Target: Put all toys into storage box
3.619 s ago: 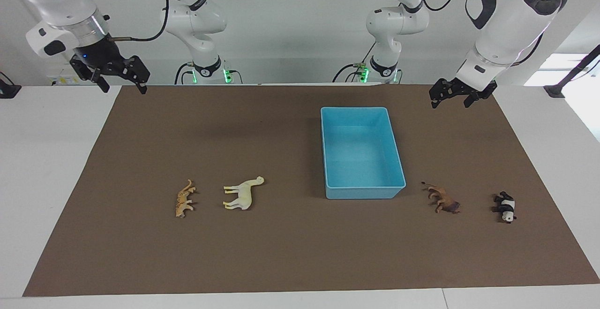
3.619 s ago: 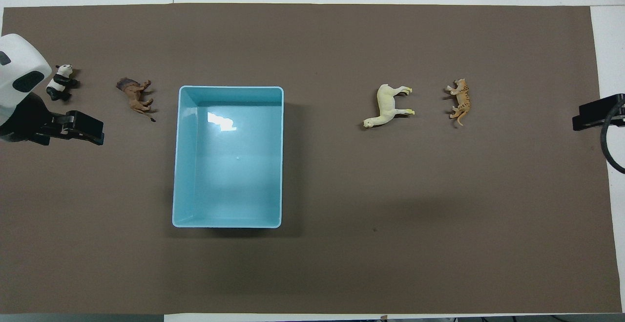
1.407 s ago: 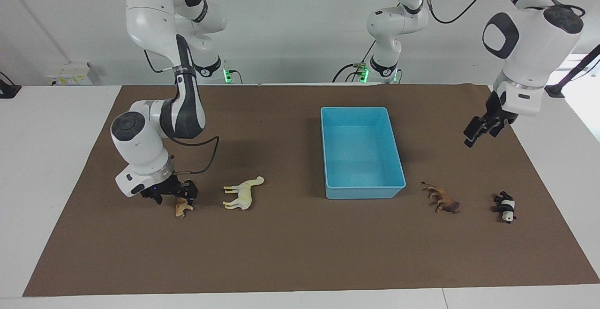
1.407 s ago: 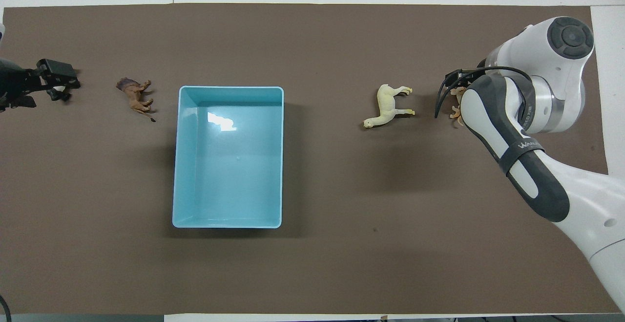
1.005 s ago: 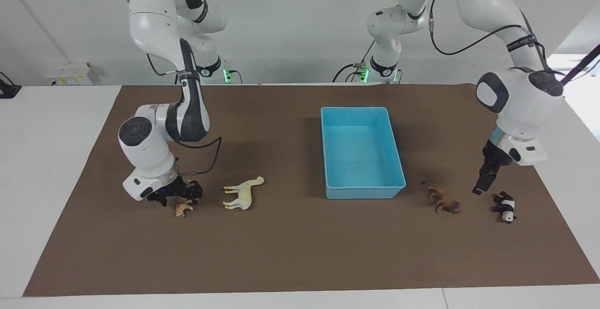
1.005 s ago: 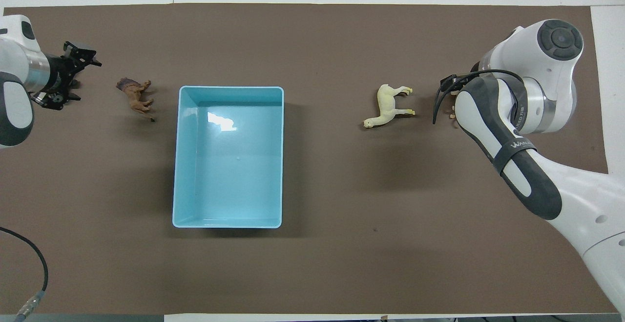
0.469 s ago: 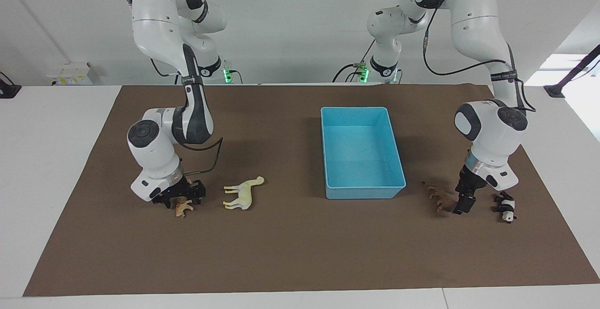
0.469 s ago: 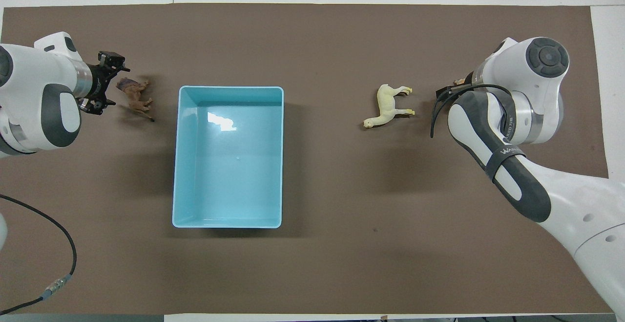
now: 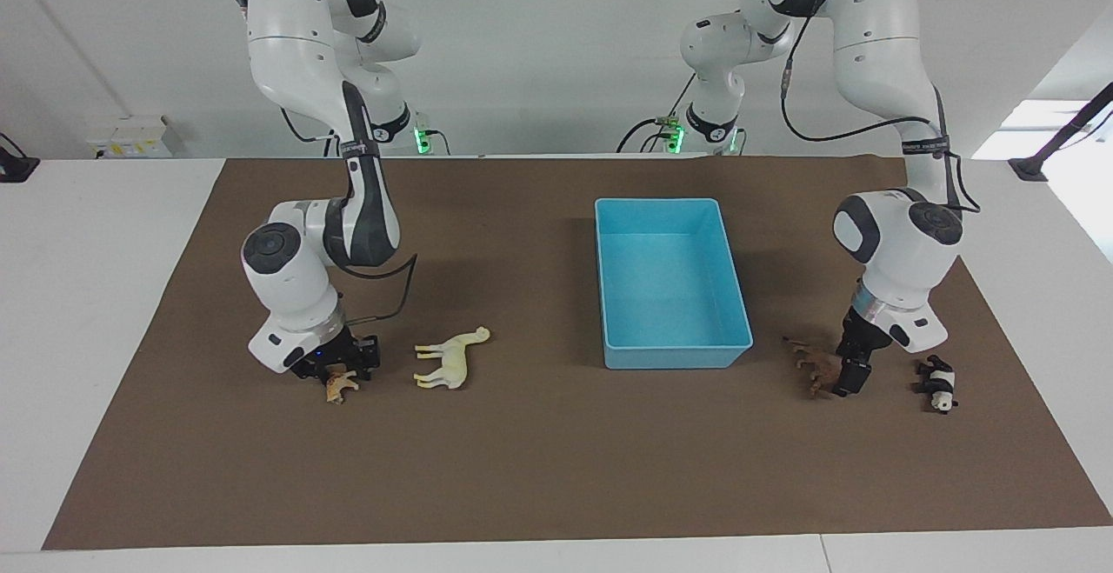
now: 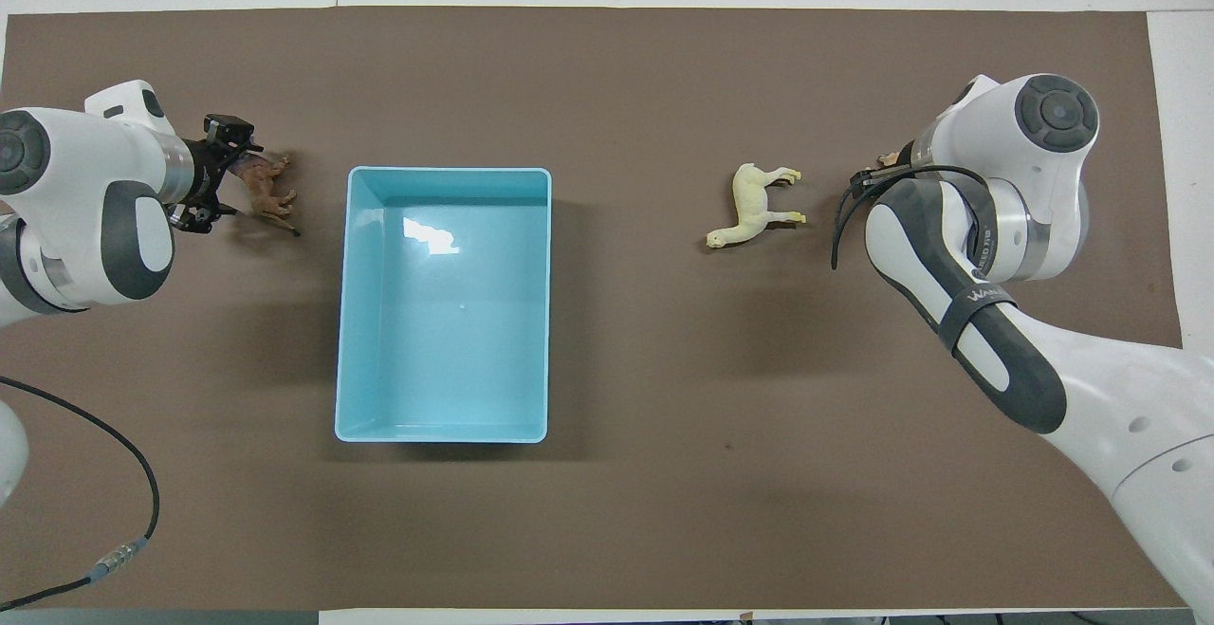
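Observation:
The light blue storage box (image 9: 669,356) (image 10: 347,321) stands empty on the brown mat. My left gripper (image 9: 848,379) (image 10: 226,174) is down at the head end of the dark brown lion (image 9: 816,363) (image 10: 272,193), which lies on the mat. The panda (image 9: 938,384) lies just beside it, toward the left arm's end of the table, and my left arm hides it from overhead. My right gripper (image 9: 341,370) is down on the orange spotted cat (image 9: 341,386), which my right arm covers from overhead. The cream long-necked animal (image 9: 450,356) (image 10: 754,208) lies between the cat and the box.
A brown mat (image 9: 539,469) covers most of the white table. My left arm's cable (image 10: 123,473) trails over the mat near the robots' edge. Both arms reach out over the mat's two ends.
Both arms came down from high near the robots onto the toys. The left gripper swung past the panda and dropped to the lion's head. The right gripper lowered onto the orange cat.

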Controlling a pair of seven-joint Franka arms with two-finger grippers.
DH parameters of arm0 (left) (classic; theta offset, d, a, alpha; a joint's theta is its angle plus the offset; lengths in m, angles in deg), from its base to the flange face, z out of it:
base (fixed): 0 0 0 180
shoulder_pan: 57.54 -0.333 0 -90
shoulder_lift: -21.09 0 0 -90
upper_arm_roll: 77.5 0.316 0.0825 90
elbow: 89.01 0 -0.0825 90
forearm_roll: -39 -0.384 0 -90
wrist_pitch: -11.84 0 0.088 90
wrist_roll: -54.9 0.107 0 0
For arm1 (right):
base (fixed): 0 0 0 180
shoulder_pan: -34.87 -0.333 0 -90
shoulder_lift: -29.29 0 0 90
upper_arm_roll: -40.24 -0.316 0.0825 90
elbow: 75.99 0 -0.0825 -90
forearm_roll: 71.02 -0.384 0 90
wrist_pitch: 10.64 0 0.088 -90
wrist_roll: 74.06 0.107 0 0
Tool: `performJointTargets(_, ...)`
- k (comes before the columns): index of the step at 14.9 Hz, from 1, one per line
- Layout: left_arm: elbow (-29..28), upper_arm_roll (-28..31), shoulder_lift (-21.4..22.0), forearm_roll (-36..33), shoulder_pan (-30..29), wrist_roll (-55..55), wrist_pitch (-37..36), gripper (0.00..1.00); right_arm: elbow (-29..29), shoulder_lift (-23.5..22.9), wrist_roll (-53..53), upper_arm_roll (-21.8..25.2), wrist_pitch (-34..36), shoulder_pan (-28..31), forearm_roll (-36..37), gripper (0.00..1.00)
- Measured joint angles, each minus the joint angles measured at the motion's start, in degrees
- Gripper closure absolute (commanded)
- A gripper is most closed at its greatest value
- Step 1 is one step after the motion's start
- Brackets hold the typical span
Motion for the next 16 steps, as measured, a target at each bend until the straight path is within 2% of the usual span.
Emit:
performJointTargets(2,0.00,0.01,0.04,0.00,0.00,0.00,0.03,0.72,0.01,0.03,0.03,-0.03,0.01,-0.03,-0.11,1.00)
performJointTargets(3,0.01,0.01,0.08,0.00,0.00,0.00,0.05,0.80,0.01,0.03,0.03,-0.03,0.01,-0.03,-0.11,1.00)
performJointTargets(4,0.02,0.00,0.10,0.00,0.01,0.00,0.05,0.84,0.01,0.03,0.03,-0.03,0.01,-0.03,-0.11,1.00)
performJointTargets(7,1.78,0.01,0.10,-0.21,0.06,0.02,-2.40,0.85,-0.04,0.04,0.03,-0.03,0.03,-0.03,-0.11,1.00)
performJointTargets(12,18.02,-0.97,0.71,-3.58,0.16,0.27,-25.40,0.85,-3.95,0.22,0.23,-0.02,3.27,-0.03,-0.11,1.00)
performJointTargets(14,21.40,-4.04,1.87,-3.58,0.63,0.30,-31.69,0.84,-6.37,0.53,0.24,0.06,4.10,-0.03,-0.11,1.00)
performJointTargets(16,21.52,-7.09,3.70,-3.56,2.66,-0.20,-35.43,0.82,-8.00,2.00,0.24,0.24,5.31,-0.01,-0.10,1.00)
